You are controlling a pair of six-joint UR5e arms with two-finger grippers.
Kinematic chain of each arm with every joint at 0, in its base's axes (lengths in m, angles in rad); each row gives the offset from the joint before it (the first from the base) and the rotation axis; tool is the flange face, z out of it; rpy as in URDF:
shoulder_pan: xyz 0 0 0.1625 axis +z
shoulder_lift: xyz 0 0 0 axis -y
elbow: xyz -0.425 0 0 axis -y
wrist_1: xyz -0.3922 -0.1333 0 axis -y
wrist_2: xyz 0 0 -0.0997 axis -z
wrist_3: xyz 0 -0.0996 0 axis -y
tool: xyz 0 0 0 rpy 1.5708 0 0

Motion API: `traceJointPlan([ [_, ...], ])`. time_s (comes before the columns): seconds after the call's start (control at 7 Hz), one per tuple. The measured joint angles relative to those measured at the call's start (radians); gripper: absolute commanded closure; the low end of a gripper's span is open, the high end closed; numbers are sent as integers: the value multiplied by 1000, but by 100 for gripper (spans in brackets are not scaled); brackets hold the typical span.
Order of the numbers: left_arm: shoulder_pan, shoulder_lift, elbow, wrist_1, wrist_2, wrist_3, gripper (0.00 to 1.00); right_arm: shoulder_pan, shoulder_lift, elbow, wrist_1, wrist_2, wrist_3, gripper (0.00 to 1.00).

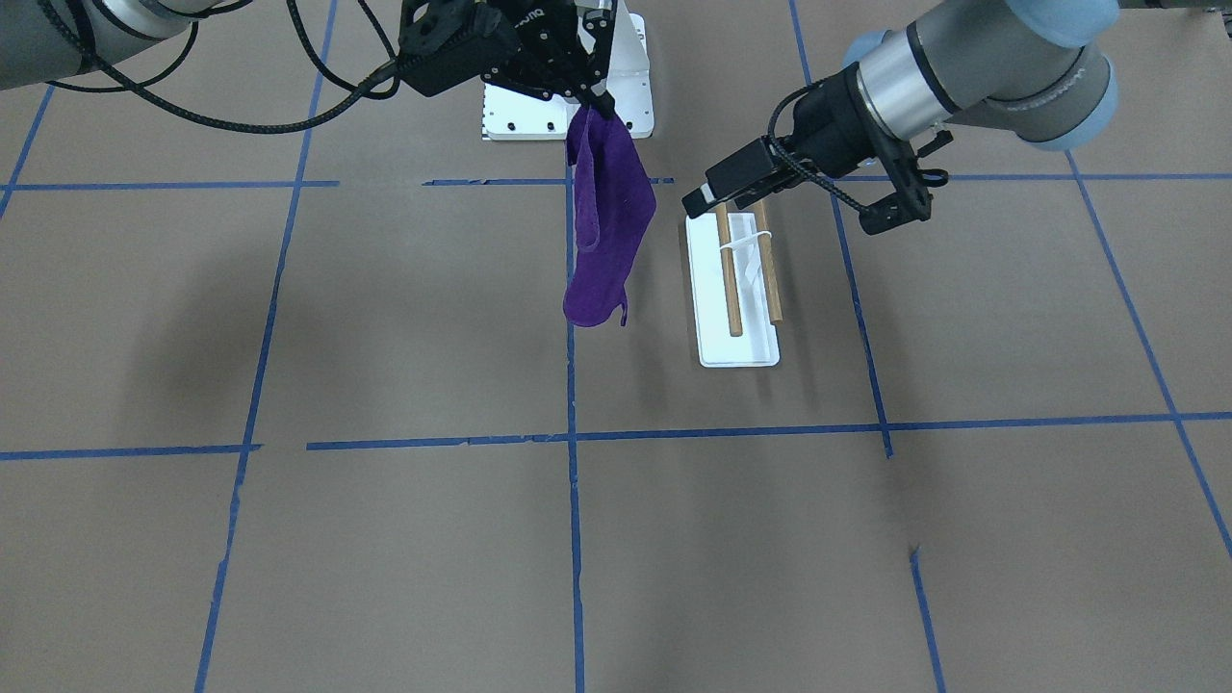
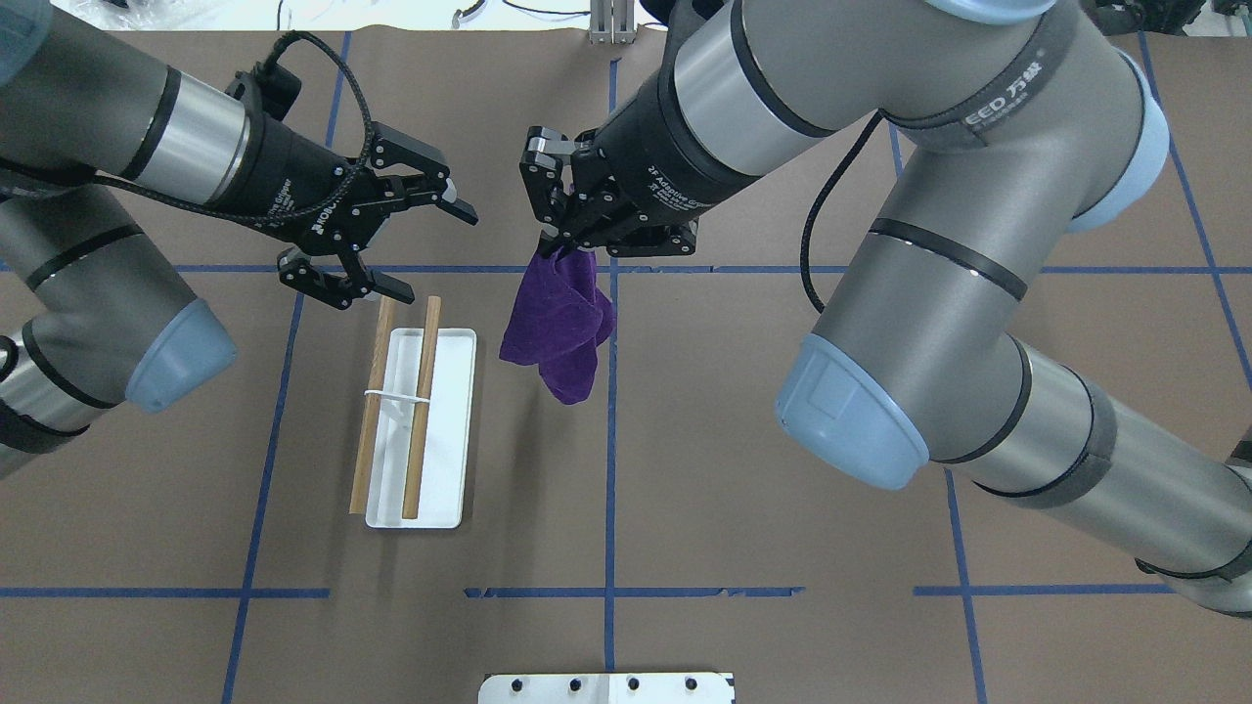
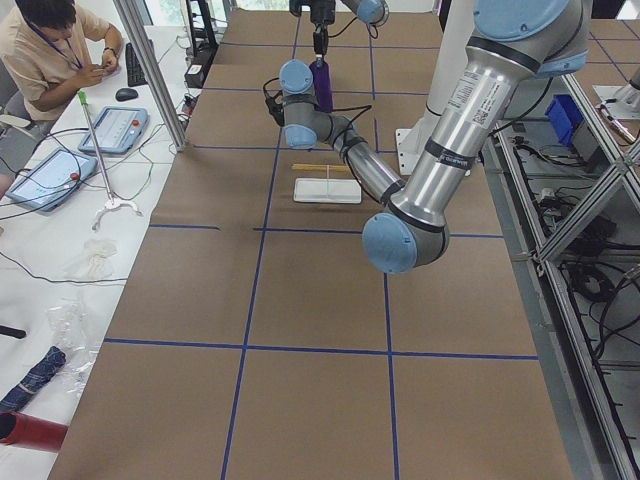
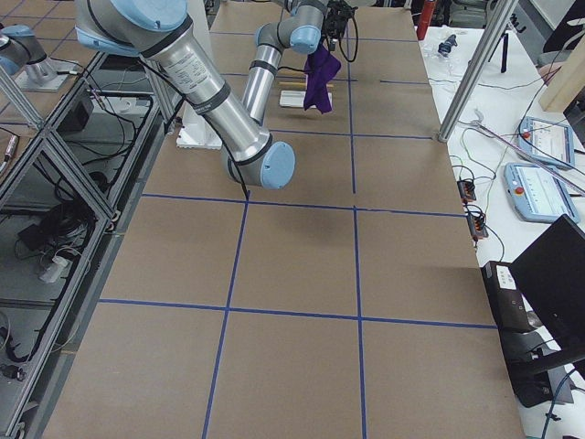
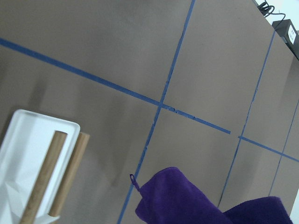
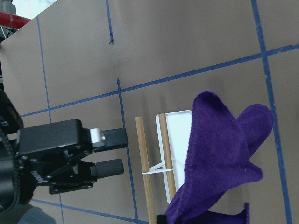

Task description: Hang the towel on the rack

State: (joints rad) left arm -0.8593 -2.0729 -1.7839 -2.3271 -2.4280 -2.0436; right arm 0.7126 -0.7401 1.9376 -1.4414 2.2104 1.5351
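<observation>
My right gripper [image 2: 559, 246] is shut on the top of a purple towel [image 2: 559, 332], which hangs in the air just right of the rack. The rack has a white base [image 2: 448, 430] and two wooden rods [image 2: 421, 411] joined by a white bracket. My left gripper [image 2: 430, 250] is open and empty, above the rack's far end. From the front, the towel [image 1: 608, 217] hangs beside the rack [image 1: 739, 289], with my left gripper [image 1: 782, 214] over its rear end. The right wrist view shows the towel [image 6: 224, 154], the rods [image 6: 144, 172] and the left gripper [image 6: 124, 151].
A white bolted pedestal [image 1: 630, 91] stands behind the towel at the robot's side; it also shows in the overhead view [image 2: 606, 687]. Blue tape lines [image 2: 610, 440] cross the brown table. An operator [image 3: 50, 50] sits beyond the table's far side.
</observation>
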Motion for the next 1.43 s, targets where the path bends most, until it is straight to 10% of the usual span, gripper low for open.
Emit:
traceJointPlan([
  [0.86, 20, -110, 34, 17, 0, -65, 22, -33, 6, -4, -3, 10, -159, 100],
  [1.14, 20, -112, 35, 17, 1, -62, 100, -35, 8, 1, -3, 9, -168, 100],
  [1.43, 20, -106, 31, 16, -1, -54, 100, -36, 3, 7, -2, 9, -171, 100],
])
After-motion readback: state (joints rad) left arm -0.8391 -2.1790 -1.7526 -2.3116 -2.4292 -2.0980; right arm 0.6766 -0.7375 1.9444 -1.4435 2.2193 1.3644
